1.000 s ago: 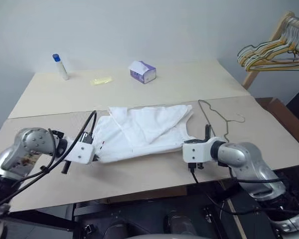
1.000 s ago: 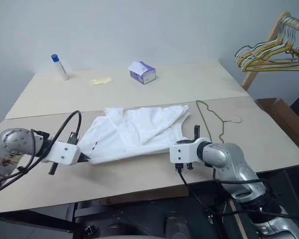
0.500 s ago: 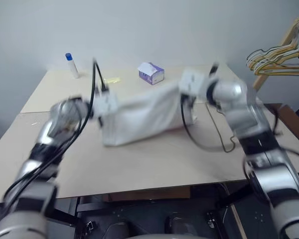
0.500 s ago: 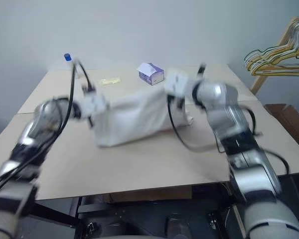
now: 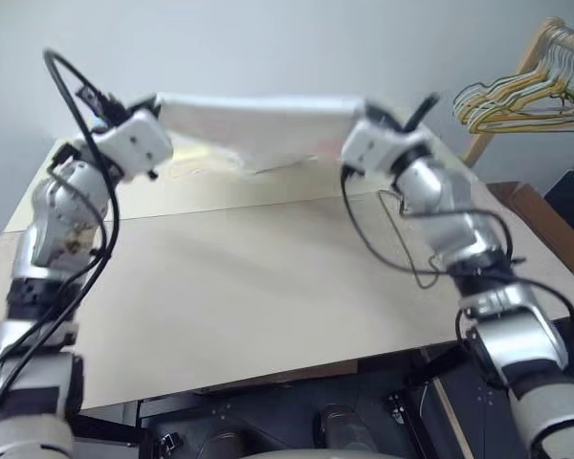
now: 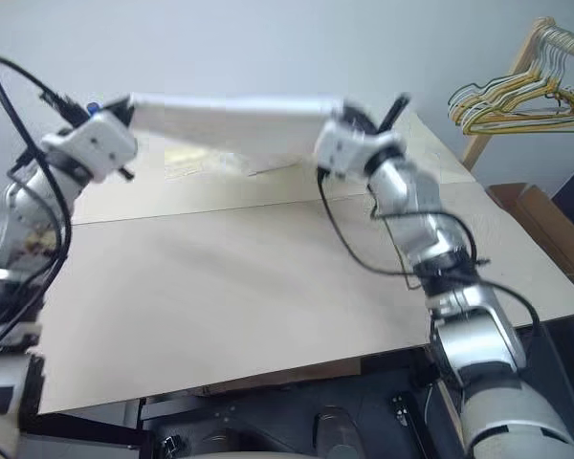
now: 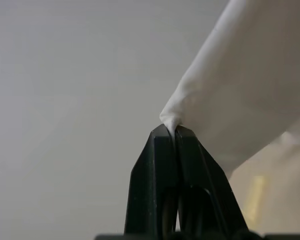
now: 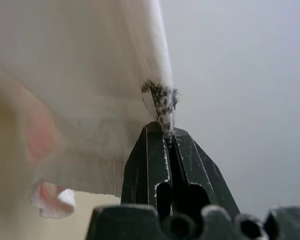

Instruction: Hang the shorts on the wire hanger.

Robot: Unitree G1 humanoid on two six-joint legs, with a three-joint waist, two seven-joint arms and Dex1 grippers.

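Pinching one pair of shorts: left claw is pressing together on one fabric corner, right claw is pressing together on the other, at a dark frayed mark that the right wrist view alone is showing. Two claws, one garment. Shorts are hanging stretched in the air above the far tabletop, long axis running side to side between the arms. One wire hanger is lying on the tabletop, partly hidden behind the right arm, in the head views.
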